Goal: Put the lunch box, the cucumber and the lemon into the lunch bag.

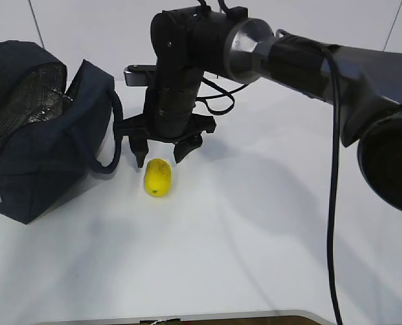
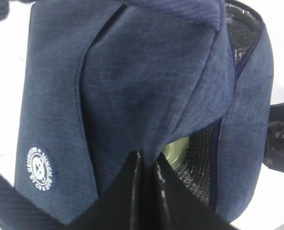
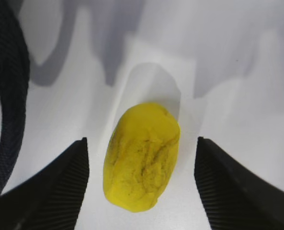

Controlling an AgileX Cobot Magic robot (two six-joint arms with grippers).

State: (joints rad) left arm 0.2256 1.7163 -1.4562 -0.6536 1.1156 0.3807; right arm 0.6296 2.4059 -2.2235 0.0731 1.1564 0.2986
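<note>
Already, a pale green-lidded box (image 2: pixel 176 149) shows inside the navy fabric lunch bag (image 1: pixel 31 135); cucumber unseen. Right gripper (image 1: pixel 158 150) hangs spread over the ridged yellow lemon (image 1: pixel 157 177) on the white table (image 1: pixel 268 230). Left gripper (image 2: pixel 146 165) clenched on bag fabric.

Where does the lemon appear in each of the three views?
Exterior view: lemon left of centre on the table, below the right gripper.
Left wrist view: not in it.
Right wrist view: lemon at lower centre, between the open fingers.
Shared landmark: the lunch bag's strap handle.

A bare white table (image 1: pixel 268 257) is filling the view under even lighting. Pale panelled walls (image 1: pixel 85 27) are standing behind it, suggesting a robot lab bench.
</note>
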